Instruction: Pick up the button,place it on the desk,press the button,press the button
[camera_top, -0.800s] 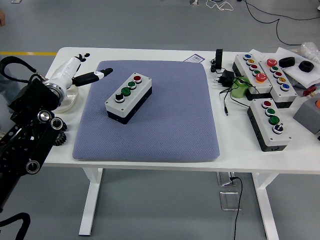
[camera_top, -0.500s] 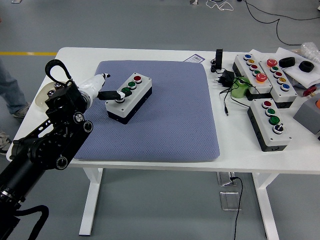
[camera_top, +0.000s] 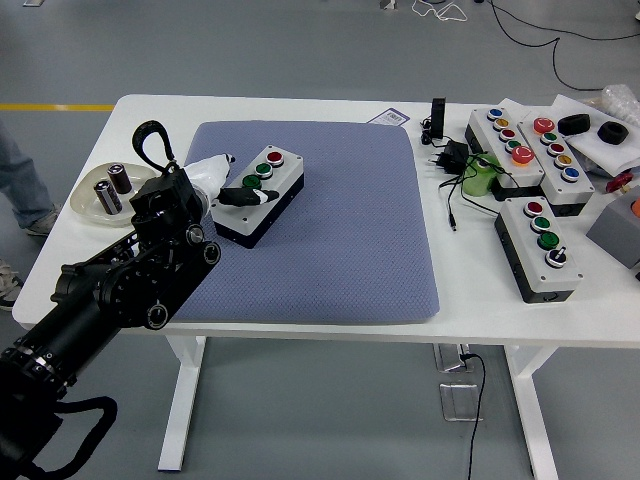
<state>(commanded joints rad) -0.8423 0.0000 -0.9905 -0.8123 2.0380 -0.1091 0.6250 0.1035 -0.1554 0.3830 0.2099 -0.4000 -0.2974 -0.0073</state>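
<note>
White table (camera_top: 300, 335), blue-grey mat (camera_top: 340, 230) spread over its middle. Button box (camera_top: 262, 196) on the mat's left half, set at a slant, grey top over black base. Along its top: red button (camera_top: 275, 157) at the far end, then two green buttons (camera_top: 260, 171), near end hidden under the fingers.

Left arm (camera_top: 110, 300) in from the lower left corner, black, jointed, a cable loop standing above the wrist. Left hand (camera_top: 225, 185) white-shelled with dark fingers, laid over the box's near-left end. One finger (camera_top: 252, 197) stretched flat across the top at the near end, touching or just above it; contact not certain. Other fingers half curled beside the box's left edge, nothing grasped. Box resting on the mat, not lifted.

Shallow dish (camera_top: 90, 205) left of the mat near the table's left edge, two small dark cylinders (camera_top: 112, 186) in it.

Right side of table, well apart from the mat: three more button boxes (camera_top: 540, 245), the nearest with red, green, green buttons and a knob, two further back with rows of coloured buttons. Black plug and cable (camera_top: 450, 165) between mat and those boxes, a green object (camera_top: 482, 176) beside it. Small upright black item (camera_top: 438, 112) at the far edge.

Person's leg (camera_top: 20, 180) at the left edge, on the floor beyond the table.
</note>
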